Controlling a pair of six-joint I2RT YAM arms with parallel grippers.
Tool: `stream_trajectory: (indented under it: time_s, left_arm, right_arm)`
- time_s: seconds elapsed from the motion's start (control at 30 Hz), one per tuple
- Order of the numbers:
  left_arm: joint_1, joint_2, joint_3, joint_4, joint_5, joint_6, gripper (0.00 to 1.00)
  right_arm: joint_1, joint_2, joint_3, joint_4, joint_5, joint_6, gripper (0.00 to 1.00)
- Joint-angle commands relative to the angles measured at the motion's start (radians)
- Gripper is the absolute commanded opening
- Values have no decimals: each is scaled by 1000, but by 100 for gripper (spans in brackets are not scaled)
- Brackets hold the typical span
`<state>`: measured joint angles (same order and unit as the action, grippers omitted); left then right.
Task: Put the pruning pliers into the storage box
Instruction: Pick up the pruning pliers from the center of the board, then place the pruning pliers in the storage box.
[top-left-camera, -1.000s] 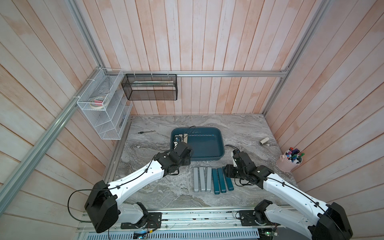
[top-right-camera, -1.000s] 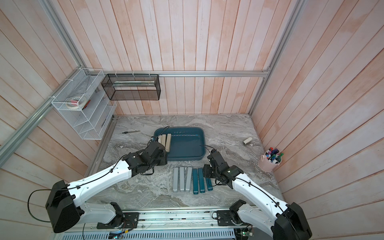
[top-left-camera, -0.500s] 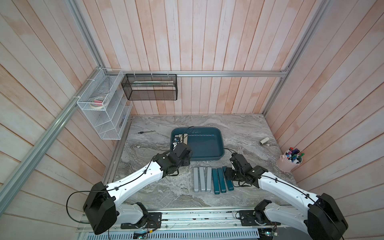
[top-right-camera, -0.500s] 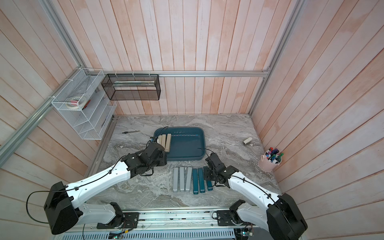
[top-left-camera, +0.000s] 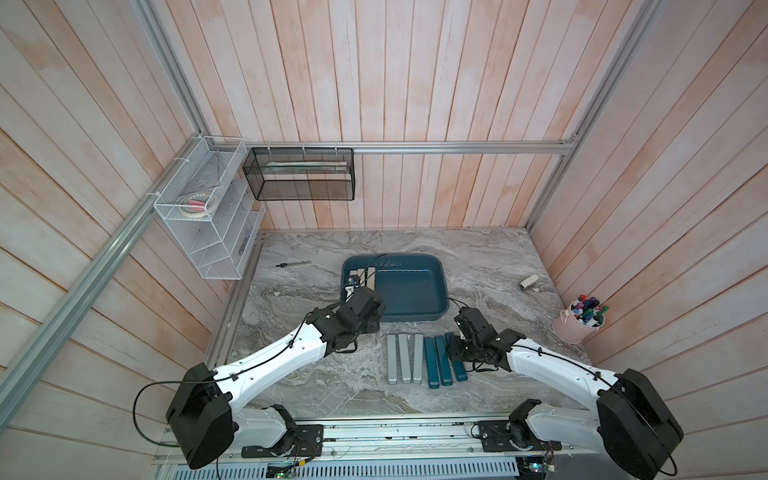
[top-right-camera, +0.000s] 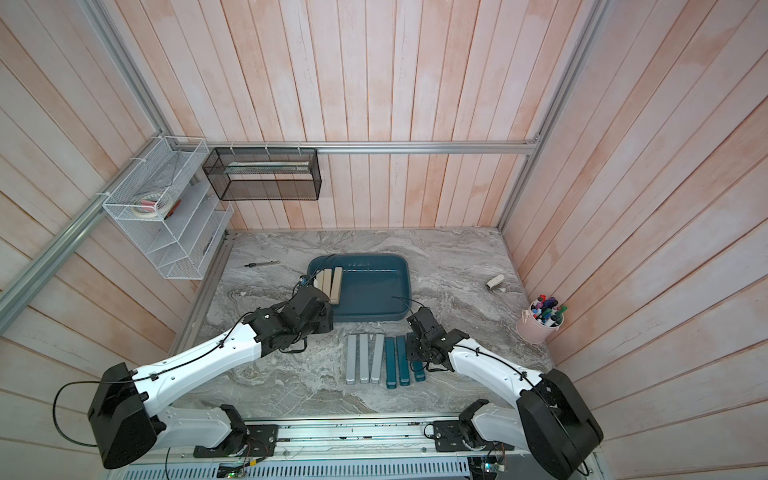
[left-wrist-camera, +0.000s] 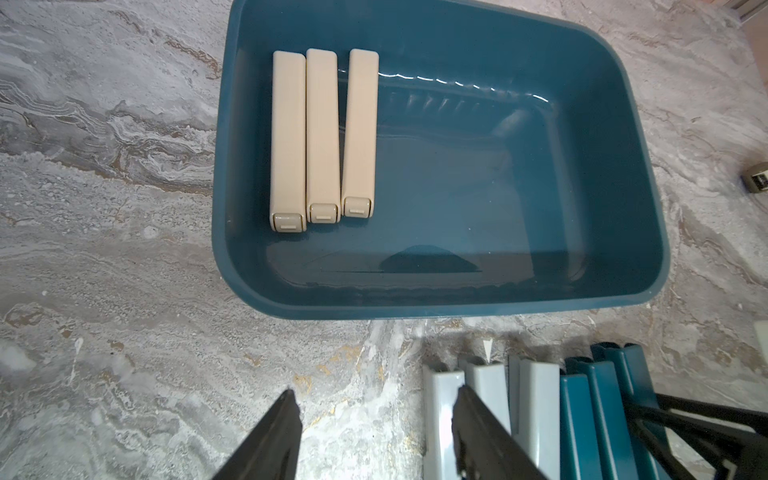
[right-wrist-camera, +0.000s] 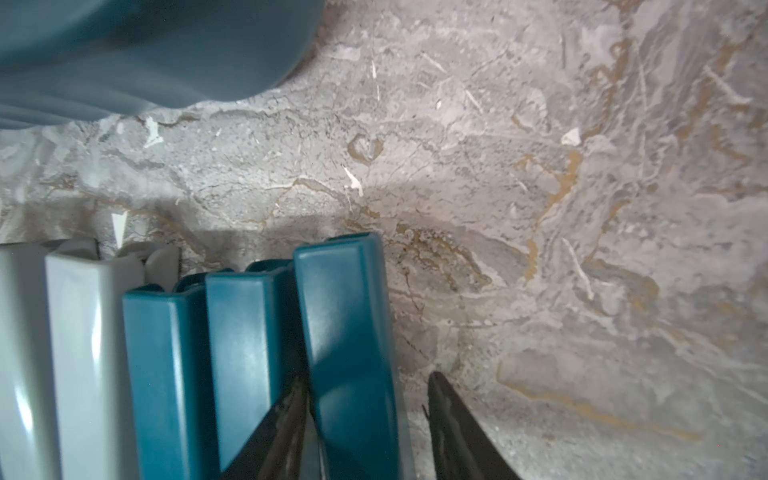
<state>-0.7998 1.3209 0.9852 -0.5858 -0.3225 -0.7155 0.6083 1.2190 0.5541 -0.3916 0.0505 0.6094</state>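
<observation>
Straddling a teal bar (right-wrist-camera: 340, 299), right gripper (right-wrist-camera: 366, 379) seems unclamped.

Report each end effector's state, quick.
Left end effector: open, empty.
Right end effector: open, straddling the outermost teal bar, not yet gripping.

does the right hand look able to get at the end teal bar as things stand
Probably yes: the right hand straddles the end teal bar, with a gap to the next bar and bare table outside it.
</observation>
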Motion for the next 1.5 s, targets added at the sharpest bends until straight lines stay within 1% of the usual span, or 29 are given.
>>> stream_trajectory:
  time_s: [0.0, 0.17, 0.23, 0.37, 0.43, 0.7, 0.8, 0.9, 0.93, 1.1, 1.23, 1.33, 1.47]
  left_arm:
    - [-3, -2, -15, 12, -13, -12, 62]
    - [-3, -1, -17, 10, -14, -16, 62]
    - [-2, -2, -18, 12, -15, -16, 62]
    - [-2, 3, -16, 15, -15, -15, 63]
    - [-1, 5, -16, 17, -15, -15, 63]
    - [15, 6, -18, 30, 3, -15, 63]
    - [32, 2, -36, 47, 17, -17, 64]
    - [63, -10, -62, 63, 49, -31, 64]
    - [71, -19, -71, 68, 56, -36, 64]
    - [82, -46, -91, 59, 47, -41, 64]
    - [82, -62, -103, 40, 40, -59, 64]
    - [82, -83, -124, 34, 39, -78, 64]
    - [82, -100, -122, -7, 24, -91, 64]
  right_arm:
    - [5, 13, -7, 6, 14, 6, 48]
    - [5, 45, -12, 26, 15, 4, 44]
    - [4, 59, -7, 30, 14, 2, 40]
    - [5, 71, -2, 36, 12, -5, 35]
    - [5, 74, 4, 30, 15, -8, 34]
    - [5, 34, 81, -77, 43, -39, 30]
    - [5, 23, 148, -153, 71, -57, 30]
    - [5, 12, 228, -215, 63, -68, 30]
    - [5, 8, 258, -233, 58, -73, 28]
    - [5, 26, 419, -290, 56, -114, 26]
    - [5, 102, 559, -249, 58, -176, 26]
    - [4, 203, 683, -210, 58, -221, 26]
    - [0, 338, 807, -156, 15, -247, 26]
